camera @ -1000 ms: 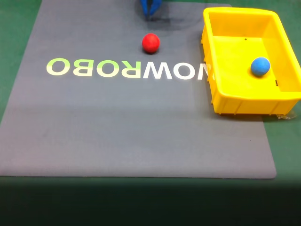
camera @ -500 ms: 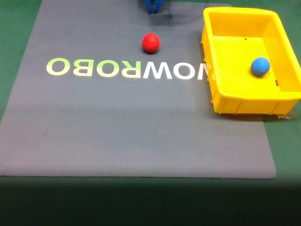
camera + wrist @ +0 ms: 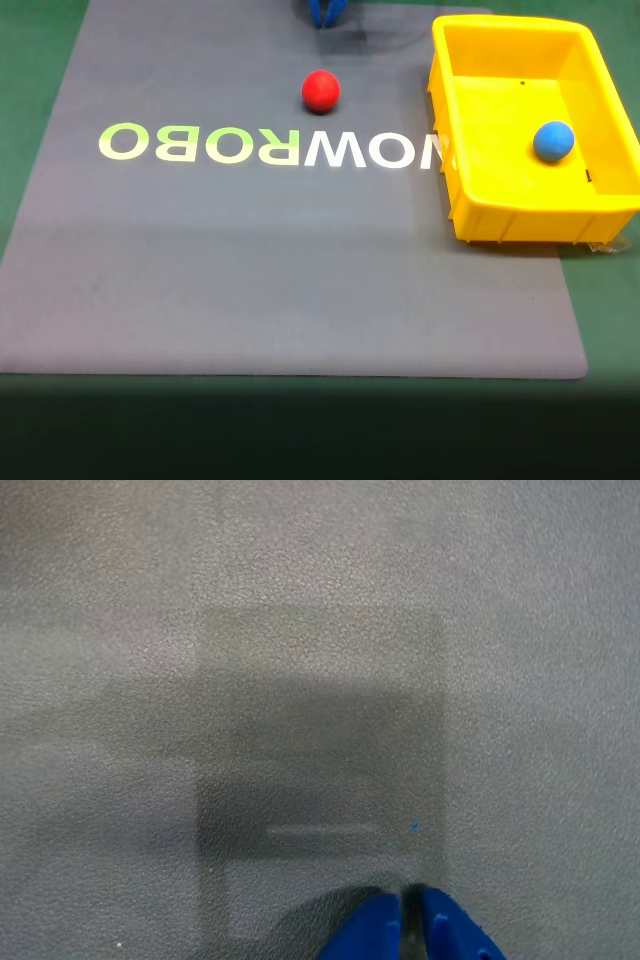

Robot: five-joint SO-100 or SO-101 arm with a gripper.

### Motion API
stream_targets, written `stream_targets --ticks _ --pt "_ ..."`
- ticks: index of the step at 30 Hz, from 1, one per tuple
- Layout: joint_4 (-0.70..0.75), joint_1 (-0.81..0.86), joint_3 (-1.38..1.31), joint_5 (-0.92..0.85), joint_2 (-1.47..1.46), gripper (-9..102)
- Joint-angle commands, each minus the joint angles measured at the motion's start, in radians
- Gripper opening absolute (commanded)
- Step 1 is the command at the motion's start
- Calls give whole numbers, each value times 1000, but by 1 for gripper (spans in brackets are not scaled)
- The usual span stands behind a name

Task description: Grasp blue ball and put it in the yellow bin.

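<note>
1. Yellow plastic catches the eye first: the yellow bin [image 3: 470, 205] sits at the right of the fixed view, partly on the grey mat [image 3: 250, 280] and partly off its right edge; the blue ball [image 3: 553, 140] lies inside it on the floor, near the right wall.
2. Red ball [image 3: 321, 90] rests on the mat just above the printed lettering [image 3: 270, 147], well apart from the bin; nothing touches it.
3. Blue gripper [image 3: 324, 12] pokes in at the top edge of the fixed view, above the red ball and clear of both balls; in the wrist view its fingers [image 3: 455, 935] stand together with only a thin dark seam between them, holding nothing, over bare mat and their own shadow.
4. Green surface [image 3: 30, 60] shows around the mat.
5. Judging by how things lie, the job looks done: the ball is in the bin and the fingers are empty; at most a retreat to rest remains.
</note>
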Motion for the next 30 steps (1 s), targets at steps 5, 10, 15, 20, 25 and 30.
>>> stream_targets --ticks 5,10,15,20,25,30 --pt "2 -11 31 98 14 1" --pt "2 -11 31 126 14 1" --pt "2 -11 31 164 14 1" --pt "2 -14 31 186 14 1" --pt "2 -14 31 186 14 1" --pt "2 -15 31 186 14 1"
